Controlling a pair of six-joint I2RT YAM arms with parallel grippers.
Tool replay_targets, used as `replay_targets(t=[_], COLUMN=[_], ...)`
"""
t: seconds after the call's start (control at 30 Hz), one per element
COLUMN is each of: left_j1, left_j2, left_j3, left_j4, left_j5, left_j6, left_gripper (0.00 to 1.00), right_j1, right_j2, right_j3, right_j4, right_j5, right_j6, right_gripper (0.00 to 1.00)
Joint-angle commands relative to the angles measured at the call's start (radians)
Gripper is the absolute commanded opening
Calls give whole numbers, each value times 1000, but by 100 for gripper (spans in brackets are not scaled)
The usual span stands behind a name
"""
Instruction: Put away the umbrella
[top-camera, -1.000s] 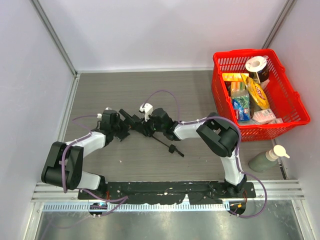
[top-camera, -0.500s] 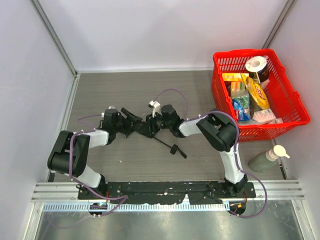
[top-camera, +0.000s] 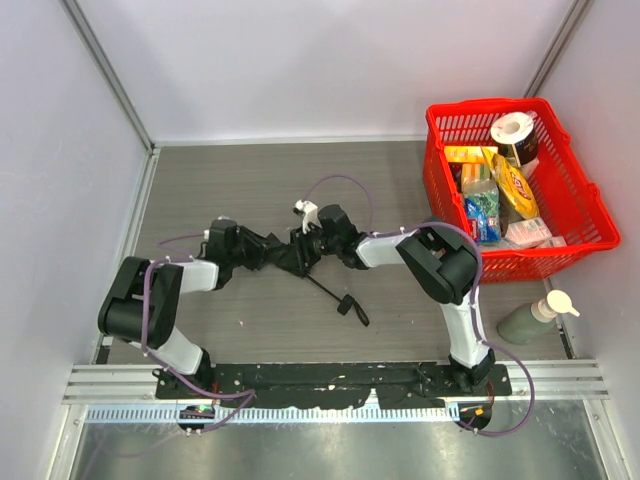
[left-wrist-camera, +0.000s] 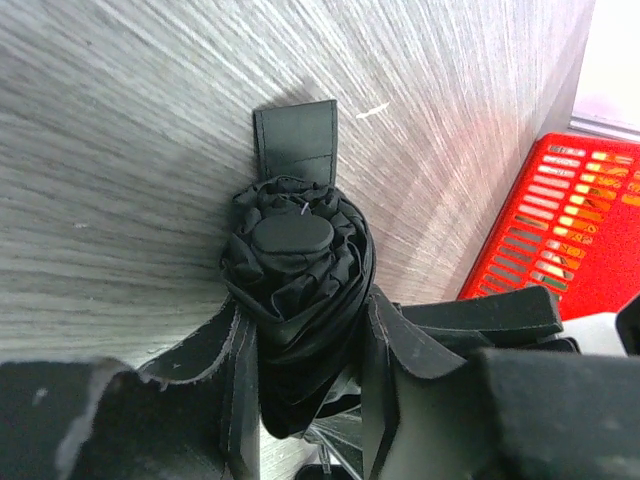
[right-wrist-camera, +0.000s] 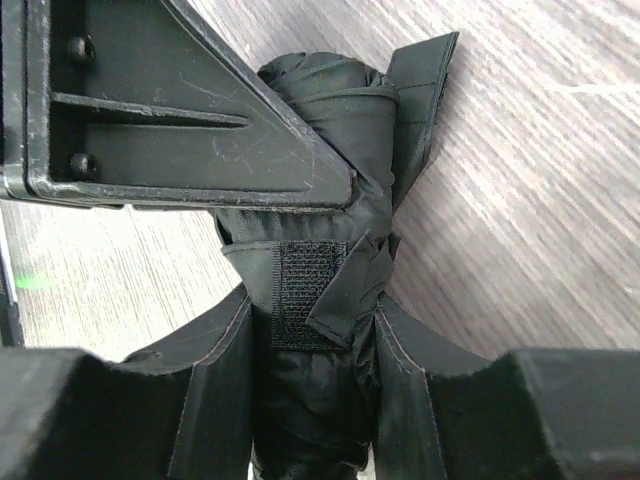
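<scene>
Along the bottom edge of the top view, both arm bases sit on a black rail. Just above them the grey wood-grain counter (top-camera: 230, 190) begins.

The umbrella (top-camera: 287, 254) lies on the counter at the middle of the frame. Its small handle (top-camera: 347, 305) is the nearest part, pointing toward the lower right. A thin shaft runs from it up and left to the bundled canopy.

The left arm (top-camera: 190, 275) comes in from the left and the right arm (top-camera: 385, 248) from the right. They meet at the canopy, one on each side.

The left jaws are clenched on the umbrella. In the left wrist view, a finger (left-wrist-camera: 238, 360) presses the rolled fabric (left-wrist-camera: 295, 270) on one side and its partner (left-wrist-camera: 385, 350) on the other. The round end cap (left-wrist-camera: 292, 235) faces the camera. A flat strap tab (left-wrist-camera: 295, 140) lies on the counter beyond it.

The right jaws are likewise grasping the umbrella. In the right wrist view, both fingers (right-wrist-camera: 215, 380) bear on the canopy (right-wrist-camera: 330, 110), level with a Velcro patch (right-wrist-camera: 300, 295). A flat black finger plate (right-wrist-camera: 180, 110) crosses the upper left of that frame, against the fabric.

Toward the lower right of the top view, a green pump bottle (top-camera: 530, 318) stands well apart from the umbrella. Farther back, at the upper right, a red basket (top-camera: 530, 263) holds packaged goods and a paper roll (top-camera: 512, 128).
</scene>
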Motion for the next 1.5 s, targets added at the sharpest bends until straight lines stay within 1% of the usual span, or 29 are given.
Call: replay_targets(t=[0.0,0.03,0.07,0.1,0.17,0.2,0.23,0.27,0.37,0.4,0.43,0.47,0.5,0.53,0.57,0.63,0.7,0.73,0.8,0.83,0.87,1.0,1.1,1.17,1.27,1.37,1.43,1.47], left_j1=[-15,-17,-15,-15,-15,-14,-15,-14,-12,-11,-8,-5,-1,-3,-3,0,6,8,8,8,8,3,0,-3,-8,-8,-8,-8], left_j2=[-2,-17,-33,-45,-76,-91,-109,-119,-145,-158,-177,-195,-221,-252,-276,-313,-329,-330,-326,-317,-309,-277,-222,-168,-87,-30,-25,-33], left_j3=[-55,-70,-76,-75,-64,-66,-67,-58,-17,-17,-20,-24,-30,-39,-53,-64,-85,-105,-139,-153,-158,-187,-197,-198,-217,-236,-245,-242], left_j4=[-174,-151,-128,-129,-157,-159,-160,-168,-246,-263,-283,-296,-310,-330,-327,-321,-283,-239,-182,-141,-131,-68,54,108,231,329,398,406], left_j5=[-14,-4,9,15,13,13,10,10,9,0,-10,-22,-31,-45,-54,-50,1,25,47,65,67,52,64,76,96,111,122,125], left_j6=[80,60,43,31,32,24,18,24,82,89,90,98,112,118,124,148,158,150,126,116,115,96,83,73,32,7,-5,-2], left_gripper=[0,0,0,0,0,0,0,0,0,8,29,44,56,69,72,77,79,84,85,89,91,92,92,92,90,85,81,80], right_j1=[49,60,68,80,97,101,109,112,105,100,95,85,80,65,56,36,20,13,6,-1,-3,-10,-9,-9,-9,-10,-9,-9], right_j2=[-74,-105,-119,-142,-156,-156,-151,-148,-127,-115,-110,-102,-96,-85,-79,-56,-24,-19,-6,-4,-3,2,13,14,4,5,5,10], right_j3=[-13,-17,-17,-14,-2,6,15,18,7,6,-12,-37,-51,-75,-89,-112,-123,-134,-144,-148,-152,-155,-152,-158,-169,-168,-158,-157], right_j4=[-263,-273,-299,-308,-334,-345,-348,-340,-273,-261,-206,-181,-117,-87,-11,69,132,184,248,264,299,377,422,456,497,526,510,517], right_j5=[39,75,103,150,192,201,208,203,144,128,96,56,33,-13,-36,-87,-127,-146,-162,-165,-173,-188,-203,-214,-231,-251,-259,-271], right_j6=[-132,-141,-156,-163,-172,-169,-166,-154,-85,-57,-37,-3,39,67,116,168,222,239,297,328,343,431,475,500,535,569,569,578], right_gripper=[1,1,3,7,9,12,12,1,1,1,1,1,1,1,1,1,1,1,1,1,1,1,1,1,1,1,1,1])
